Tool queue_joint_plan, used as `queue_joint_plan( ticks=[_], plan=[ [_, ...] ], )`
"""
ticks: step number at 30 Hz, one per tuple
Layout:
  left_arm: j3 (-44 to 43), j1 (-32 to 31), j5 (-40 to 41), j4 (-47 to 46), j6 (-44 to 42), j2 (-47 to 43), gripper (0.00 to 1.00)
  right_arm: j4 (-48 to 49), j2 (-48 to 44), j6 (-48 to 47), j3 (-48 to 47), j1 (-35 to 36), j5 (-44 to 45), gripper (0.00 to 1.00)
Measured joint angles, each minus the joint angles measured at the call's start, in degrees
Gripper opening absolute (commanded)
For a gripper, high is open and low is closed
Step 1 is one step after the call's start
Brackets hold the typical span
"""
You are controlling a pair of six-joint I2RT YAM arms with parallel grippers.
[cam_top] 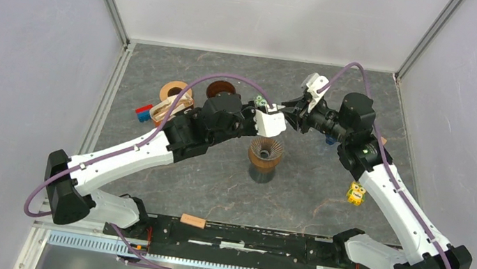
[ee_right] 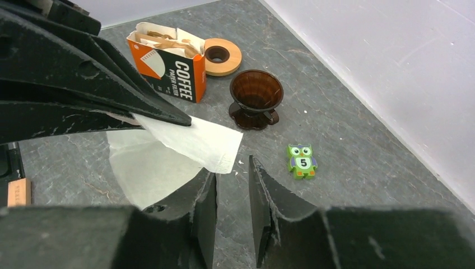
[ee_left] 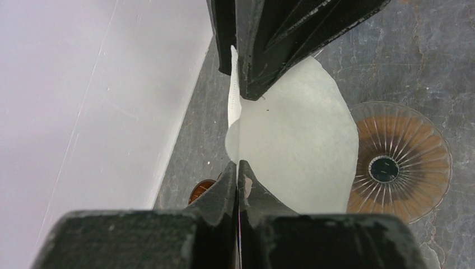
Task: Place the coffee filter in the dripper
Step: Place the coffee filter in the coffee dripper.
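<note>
My left gripper [ee_left: 238, 171] is clamped tight on the coffee filter [ee_left: 297, 151], pinching it near one edge. It holds the filter in the air above the middle of the counter [cam_top: 310, 208]. The paper is folded flat and hangs just above, and slightly to the far side of, the ribbed amber glass dripper [ee_left: 414, 145], which stands upright on a dark base.

My right gripper [ee_right: 232, 171] faces the left one from the right. Its jaws are at a narrow gap, with the filter's free corner right at their tips. In the left wrist view one ply seems to run up between them, but I see no firm pinch.

I judge this to be the opening step, spreading the flat filter into a cone before it goes down. Next, my right gripper should close on a single ply only and draw it gently rightward without tearing it. The point of the cone must then come down centred in the amber dripper. The dark brown dripper [ee_right: 256, 95] beside the coffee filter box [ee_right: 171, 61] at the far left looks like a spare.
</note>
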State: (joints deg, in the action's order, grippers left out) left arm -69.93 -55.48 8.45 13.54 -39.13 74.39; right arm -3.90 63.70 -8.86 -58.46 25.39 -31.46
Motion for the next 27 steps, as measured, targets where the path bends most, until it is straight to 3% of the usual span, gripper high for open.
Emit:
queue_joint_plan(
  ticks=[6, 13, 15, 21, 27],
  plan=[
    [0.11, 0.0, 0.42, -0.72, 0.0, 0.0, 0.07, 0.33, -0.04, -0.68, 0.24, 0.0, -1.9, 0.02],
    [1.31, -0.02, 0.59, -2.14, 0.0, 0.0, 0.07, 0.39, -0.92, -1.68, 1.53, -0.02, -2.82, 0.0],
    [1.46, -0.04, 0.59, -2.21, 0.0, -0.02, 0.07, 0.39, -1.05, -1.92, 1.66, -0.02, -2.89, 0.06],
    [1.92, -0.15, 0.42, -2.6, -0.02, -0.42, 0.06, 0.15, -1.79, -2.6, 1.7, -0.26, -2.54, 0.43],
    [1.92, -0.15, -0.11, -2.36, -0.37, -0.63, 0.06, -0.44, -1.97, -3.41, 1.7, -0.39, -1.95, 0.63]
  ],
)
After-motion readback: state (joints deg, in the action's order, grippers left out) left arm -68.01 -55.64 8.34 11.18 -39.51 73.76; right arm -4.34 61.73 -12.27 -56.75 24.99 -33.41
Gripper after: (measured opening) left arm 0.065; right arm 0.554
